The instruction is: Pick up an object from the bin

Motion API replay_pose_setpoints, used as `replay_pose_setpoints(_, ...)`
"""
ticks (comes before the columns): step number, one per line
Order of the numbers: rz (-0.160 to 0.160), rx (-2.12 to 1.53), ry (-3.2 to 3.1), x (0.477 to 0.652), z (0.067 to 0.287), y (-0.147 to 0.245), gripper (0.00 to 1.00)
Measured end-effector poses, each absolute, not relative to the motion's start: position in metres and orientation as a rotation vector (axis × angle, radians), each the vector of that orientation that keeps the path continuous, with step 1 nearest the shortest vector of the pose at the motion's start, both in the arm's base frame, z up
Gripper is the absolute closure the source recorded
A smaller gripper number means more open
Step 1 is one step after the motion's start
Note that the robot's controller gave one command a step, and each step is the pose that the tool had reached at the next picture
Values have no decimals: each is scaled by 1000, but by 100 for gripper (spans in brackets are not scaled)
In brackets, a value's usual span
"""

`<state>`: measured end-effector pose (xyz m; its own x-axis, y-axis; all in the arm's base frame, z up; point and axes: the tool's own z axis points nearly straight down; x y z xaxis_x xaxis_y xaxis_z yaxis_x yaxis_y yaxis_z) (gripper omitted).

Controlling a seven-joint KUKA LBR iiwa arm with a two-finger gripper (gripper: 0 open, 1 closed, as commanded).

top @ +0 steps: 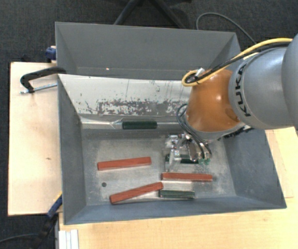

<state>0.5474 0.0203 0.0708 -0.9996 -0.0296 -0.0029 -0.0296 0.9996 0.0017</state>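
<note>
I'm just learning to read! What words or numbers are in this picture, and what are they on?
"KUK": black letters running sideways on the grey arm; the rest of the word curves out of sight.
The bars and the bin carry no writing that can be read.

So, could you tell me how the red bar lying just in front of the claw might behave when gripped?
The red bar looks straight and flat-sided, so it is probably stiff and unlikely to roll. Being long and thin, it may swing or tilt if pinched near one end.
</note>
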Motion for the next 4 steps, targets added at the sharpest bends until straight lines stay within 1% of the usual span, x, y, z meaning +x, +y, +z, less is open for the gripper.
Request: replay_pose_setpoints(4,3,-46,3138,547,71,20,100)
